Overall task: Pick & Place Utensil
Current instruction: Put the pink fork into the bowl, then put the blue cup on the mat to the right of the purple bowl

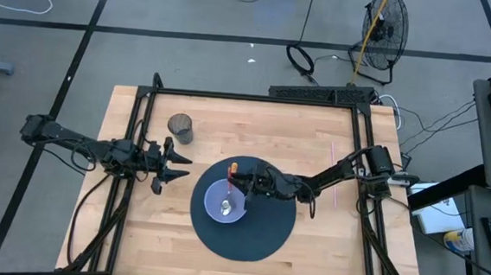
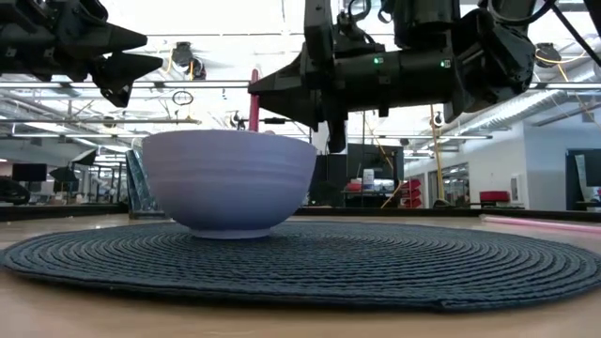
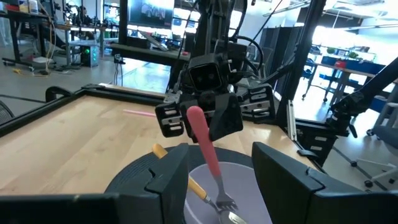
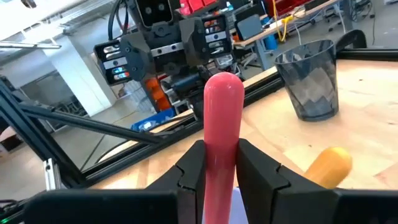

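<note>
— Wooden tabletop is carrying what?
— Right pincer is pinching the pink fork, tines in the bowl; placing is pending; left pincer is waiting spread, beside the mat.

Right gripper clamped on pink utensil handle, upright between fingers. Yellow handle beside it. Grey cup on tabletop. Left gripper beyond, facing.

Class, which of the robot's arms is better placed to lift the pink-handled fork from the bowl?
Right: its end effector already grips the pink-handled fork over the bowl. The left end effector waits open beside the mat.
</note>
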Controlling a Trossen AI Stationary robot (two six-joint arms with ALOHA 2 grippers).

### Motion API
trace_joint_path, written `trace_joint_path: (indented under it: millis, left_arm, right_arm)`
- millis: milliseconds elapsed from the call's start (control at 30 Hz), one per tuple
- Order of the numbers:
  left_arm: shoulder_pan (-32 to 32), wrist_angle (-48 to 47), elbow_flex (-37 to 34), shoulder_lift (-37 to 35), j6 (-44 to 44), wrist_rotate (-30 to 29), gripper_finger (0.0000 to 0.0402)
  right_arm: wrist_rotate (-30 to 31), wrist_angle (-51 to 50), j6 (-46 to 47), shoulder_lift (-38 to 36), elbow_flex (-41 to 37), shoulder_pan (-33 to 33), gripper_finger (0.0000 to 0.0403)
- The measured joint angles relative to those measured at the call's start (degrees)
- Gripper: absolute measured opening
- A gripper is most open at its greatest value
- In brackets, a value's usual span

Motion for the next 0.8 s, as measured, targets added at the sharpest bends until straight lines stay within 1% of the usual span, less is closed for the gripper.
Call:
trace_joint_path:
  millis: [100,467,700,800]
  left_arm:
    - [0.0,0.2,0.0,0.0,0.0,0.0,0.0182]
    - [0.0,0.2,0.0,0.0,-0.2,0.0,0.0182]
    - [0.0,0.2,0.0,0.0,-0.2,0.0,0.0182]
    - [0.0,0.6,0.0,0.0,-1.6,0.0,0.0182]
  right_arm:
    - [0.0,0.0,-0.1,0.0,0.0,0.0,0.0071]
    - [-0.3,0.2,-1.8,0.1,0.0,0.0,0.0127]
    - [-0.5,1.2,-3.5,0.1,0.0,0.0,0.0141]
    - [-3.4,2.1,-6.4,0.0,0.0,0.0,0.0141]
